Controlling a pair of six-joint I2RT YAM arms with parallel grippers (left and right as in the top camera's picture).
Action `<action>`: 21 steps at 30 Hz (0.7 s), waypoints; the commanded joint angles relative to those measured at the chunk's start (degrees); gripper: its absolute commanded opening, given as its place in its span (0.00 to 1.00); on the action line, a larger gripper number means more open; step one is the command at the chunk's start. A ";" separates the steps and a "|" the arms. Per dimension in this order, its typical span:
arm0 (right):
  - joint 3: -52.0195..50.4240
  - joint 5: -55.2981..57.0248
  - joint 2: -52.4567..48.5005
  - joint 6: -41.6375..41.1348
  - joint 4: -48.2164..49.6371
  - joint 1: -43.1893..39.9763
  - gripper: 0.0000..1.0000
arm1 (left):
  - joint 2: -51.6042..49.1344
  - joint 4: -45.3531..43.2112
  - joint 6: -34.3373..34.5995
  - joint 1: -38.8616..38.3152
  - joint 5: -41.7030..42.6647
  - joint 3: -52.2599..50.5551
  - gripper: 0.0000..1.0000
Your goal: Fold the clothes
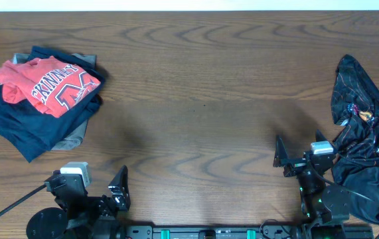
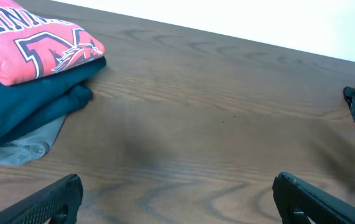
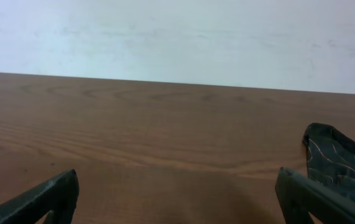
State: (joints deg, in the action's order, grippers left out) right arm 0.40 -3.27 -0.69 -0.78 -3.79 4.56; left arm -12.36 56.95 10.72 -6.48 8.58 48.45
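Both arms are stationed at the near edge of the desk [image 1: 202,99]. The left tool [image 2: 177,182] is spread wide and empty, as is the right tool [image 3: 177,176]. A coral-red T-shirt [image 1: 46,86] lies folded on top of navy-blue garments [image 1: 26,126] at the far left, with a grey garment [image 1: 71,139] showing underneath. The black patterned garment [image 1: 365,143] lies in a crumpled heap at the right edge, just beside the right arm. It is judged to be the piece awaiting folding. To do this well, the right tool should pinch a single outer edge rather than the bunched middle. It should draw the cloth onto the bare centre of the desk, where the left tool can take the opposite corner and spread it flat before any fold is made. The shiny fabric may slip, so a full bite on the hem is advised. The overhead view alone shows most of the heap and its closeness to the right arm. The right wrist view catches only one corner of it and shows fine orange lines on the fabric. The left wrist view shows the layered edges of the stack from the side.
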 commanded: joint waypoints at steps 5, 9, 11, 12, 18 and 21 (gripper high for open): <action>-0.09 0.02 0.31 0.85 -0.24 -0.85 0.99 | 0.15 -0.02 0.55 0.02 -0.72 -0.07 0.98; -0.09 0.02 0.31 0.85 -0.24 -0.85 0.99 | 0.15 -0.02 0.55 0.02 -0.72 -0.07 0.98; -0.09 0.02 0.31 0.85 -0.24 -0.85 0.99 | 0.20 -0.02 0.55 0.02 -0.72 -0.52 0.98; -0.09 0.02 0.31 0.85 -0.24 -0.85 0.99 | 0.20 -0.02 0.55 0.02 -0.72 -0.92 0.98; -0.09 0.02 0.31 0.85 -0.24 -0.85 0.99 | 0.92 -1.11 -0.59 2.43 -4.90 -7.58 0.98; -0.09 0.02 0.31 0.85 -0.24 -0.85 0.99 | 3.52 -5.77 -0.59 4.22 -5.22 -14.32 0.98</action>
State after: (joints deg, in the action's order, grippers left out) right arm 0.40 -3.22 -0.69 -0.75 -3.79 4.56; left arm -11.38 53.41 10.50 -3.62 5.37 38.63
